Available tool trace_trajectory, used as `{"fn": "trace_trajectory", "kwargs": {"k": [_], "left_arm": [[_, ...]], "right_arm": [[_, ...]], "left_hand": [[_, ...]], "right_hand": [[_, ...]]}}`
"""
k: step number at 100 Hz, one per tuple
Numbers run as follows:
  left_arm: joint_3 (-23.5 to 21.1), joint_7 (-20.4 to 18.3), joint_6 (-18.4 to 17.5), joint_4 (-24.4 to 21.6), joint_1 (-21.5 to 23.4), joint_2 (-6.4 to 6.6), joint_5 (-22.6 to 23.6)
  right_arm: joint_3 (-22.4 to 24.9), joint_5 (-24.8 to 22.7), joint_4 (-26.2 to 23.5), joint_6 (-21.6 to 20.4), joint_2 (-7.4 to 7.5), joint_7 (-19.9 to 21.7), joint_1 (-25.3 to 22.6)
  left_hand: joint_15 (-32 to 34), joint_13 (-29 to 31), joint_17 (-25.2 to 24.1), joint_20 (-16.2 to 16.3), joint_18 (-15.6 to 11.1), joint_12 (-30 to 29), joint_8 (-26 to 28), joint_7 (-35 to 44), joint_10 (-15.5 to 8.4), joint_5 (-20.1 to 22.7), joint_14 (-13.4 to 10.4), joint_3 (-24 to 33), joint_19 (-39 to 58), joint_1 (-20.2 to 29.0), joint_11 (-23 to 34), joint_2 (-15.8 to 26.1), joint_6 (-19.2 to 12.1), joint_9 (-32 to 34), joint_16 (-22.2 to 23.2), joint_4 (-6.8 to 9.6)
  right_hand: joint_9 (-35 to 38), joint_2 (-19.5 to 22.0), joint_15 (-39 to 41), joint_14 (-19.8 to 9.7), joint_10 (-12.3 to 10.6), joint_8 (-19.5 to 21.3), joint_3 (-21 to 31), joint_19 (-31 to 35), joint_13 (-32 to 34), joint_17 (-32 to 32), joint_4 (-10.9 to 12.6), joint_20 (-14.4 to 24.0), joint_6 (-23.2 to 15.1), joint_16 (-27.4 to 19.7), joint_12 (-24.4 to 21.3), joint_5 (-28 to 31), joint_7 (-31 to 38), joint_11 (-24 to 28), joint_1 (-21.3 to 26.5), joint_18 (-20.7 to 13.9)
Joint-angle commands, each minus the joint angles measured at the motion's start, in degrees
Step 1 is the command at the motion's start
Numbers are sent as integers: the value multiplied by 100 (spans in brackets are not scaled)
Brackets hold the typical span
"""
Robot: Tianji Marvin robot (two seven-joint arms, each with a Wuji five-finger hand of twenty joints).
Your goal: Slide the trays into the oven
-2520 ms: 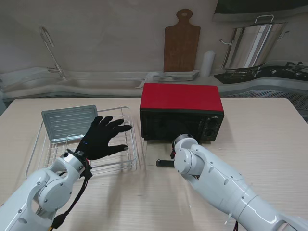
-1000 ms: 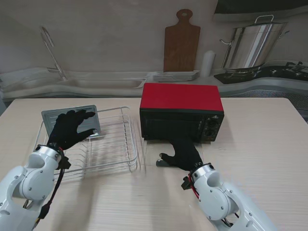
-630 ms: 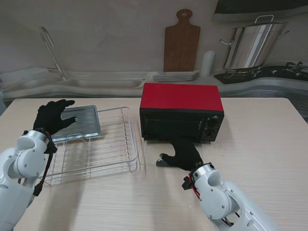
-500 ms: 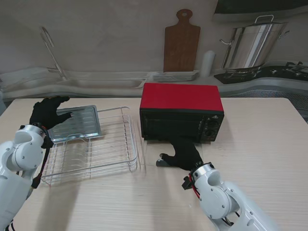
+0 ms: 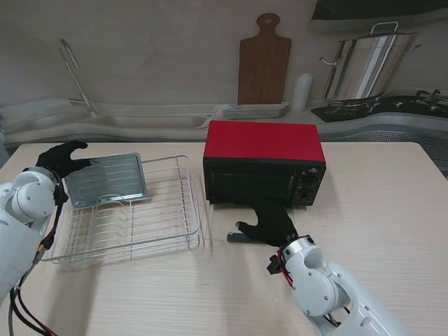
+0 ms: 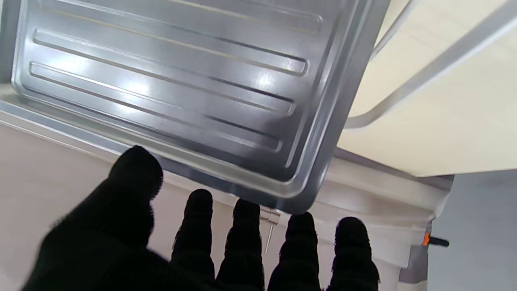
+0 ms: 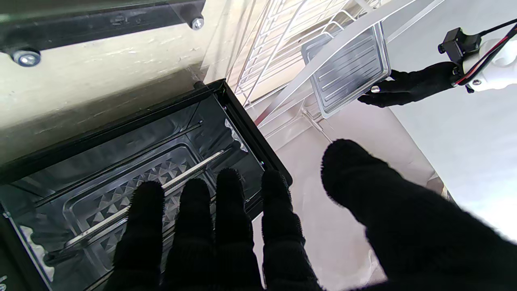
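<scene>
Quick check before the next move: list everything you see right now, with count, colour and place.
Oven: one, red top, black front, table centre, door open.
Tray: one, silver, leaning in the rack's far left part.
Rack: one, white wire, left of the oven.
Cutting board: one, brown wood, against the back wall.
Pot: one, steel, far right counter.
Plates: one white stack, behind the oven.
Faucet: one, metal, far left.
Left hand: black glove, at the tray's left edge.
Right hand: black glove, open, above the oven door.
</scene>
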Motion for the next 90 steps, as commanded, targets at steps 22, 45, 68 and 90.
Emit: {"fn": "trace_trajectory", "kwargs": {"k": [22,45,68,90], "left_arm": [[113,-239,173,189,-155,-6,-95],[106,-378,302,62,-90,13,-41],[-51,-548,269,-265,126,31,-30],[-202,-768,287,-611,320,55,-14]], "right_arm": [[-12,5,-7,37,-25,89,-38],[-30,57,-6,50,-29,101,-43],[-34,103,-10,38,-37,88,-44],[-31,128,-21,6,-44,64,-49]], "left_hand": [[1529,1177,139,81,118,1338,1719,2093,67,426,340,666,2883,339,1749,-425,87,1177,1072,-348],[2490,2065,660,-67,347,3248,2510,3790,-130,604,473,-23,4191,2027,1938,-758,-331,2483,1377,-383],[2700,2530,995,-97,509,3062,2075,3306,-109,1337,604,700,4637,3319,913,-736,-316,3192,1328,-423],[3431,2813,1041,256,657,3375,3645,4170,-321,2038,848,1466,5265,3332,2822,-522,-801,3084,2483,-345]], "right_hand": [[-201,-47,-5,-188,-222,-78,-123,-32,-210,-36,175,-30,-59,-32,-38,-235,48,-11,-85,-191],[-198,-43,4,-189,-221,-78,-121,-13,-213,-32,174,-21,-57,-26,-33,-233,53,4,-77,-185],[-185,-34,13,-179,-212,-78,-115,0,-200,-28,175,-15,-40,-22,-29,-218,60,15,-69,-179],[-161,-15,20,-175,-215,-80,-126,18,-177,-14,175,-6,-43,-19,-27,-202,61,21,-80,-179]]}}
